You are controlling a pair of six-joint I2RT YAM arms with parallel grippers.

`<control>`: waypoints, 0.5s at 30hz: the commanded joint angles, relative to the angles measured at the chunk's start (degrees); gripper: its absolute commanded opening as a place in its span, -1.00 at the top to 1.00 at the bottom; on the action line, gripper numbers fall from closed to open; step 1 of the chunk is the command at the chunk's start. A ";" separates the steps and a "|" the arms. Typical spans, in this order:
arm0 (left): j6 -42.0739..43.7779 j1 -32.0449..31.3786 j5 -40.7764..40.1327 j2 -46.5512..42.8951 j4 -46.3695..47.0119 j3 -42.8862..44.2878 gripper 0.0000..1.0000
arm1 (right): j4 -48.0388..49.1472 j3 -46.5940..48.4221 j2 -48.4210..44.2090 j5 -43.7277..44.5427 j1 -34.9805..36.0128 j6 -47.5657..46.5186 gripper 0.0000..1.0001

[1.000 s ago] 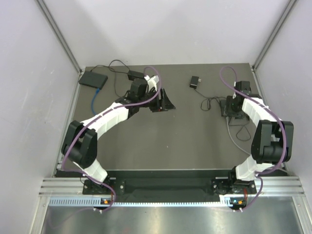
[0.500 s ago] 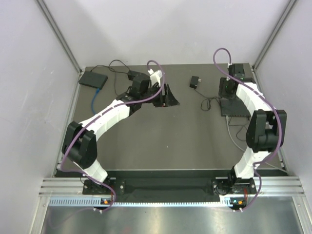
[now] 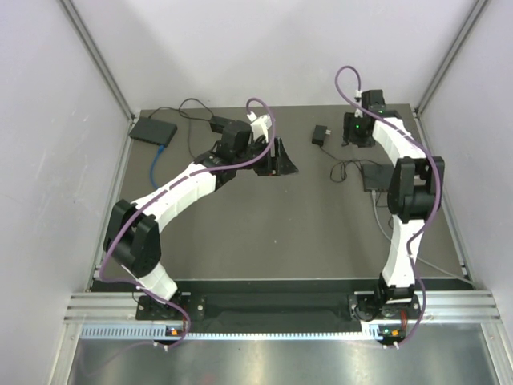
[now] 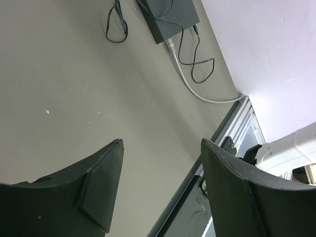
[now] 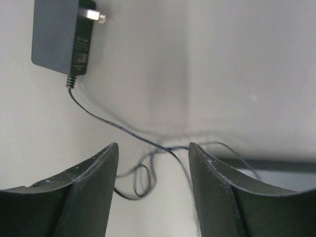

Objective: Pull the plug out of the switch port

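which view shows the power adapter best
Right wrist: the adapter sits large at upper left, with prongs and cord clear. Top external shows the adapter only as a small dark block. Left wrist does not show it.

You are working in a robotics lab test cell. Plain white panels (image 3: 48, 160) are closing in a dark table (image 3: 264, 233) on three sides, with bare aluminium posts (image 3: 96, 56) running up the corners. The left arm (image 3: 180, 192) and right arm (image 3: 398, 144) are standing bolted by a slotted metal rail (image 3: 96, 306) at the near edge. Purple cables (image 3: 258, 100) are looping off their wrists, and a toothed cable duct (image 3: 264, 332) is running along the front.
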 commanded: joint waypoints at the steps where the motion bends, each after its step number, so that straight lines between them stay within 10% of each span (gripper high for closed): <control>1: 1.43 0.01 -0.69 -0.02 0.19 2.54 -0.38 | -0.69 3.65 2.73 -1.05 1.41 1.03 -0.14; 15: 2.14 0.01 -1.22 -0.98 -1.57 1.93 -0.39 | -0.42 1.29 5.46 -2.63 1.68 0.60 -0.05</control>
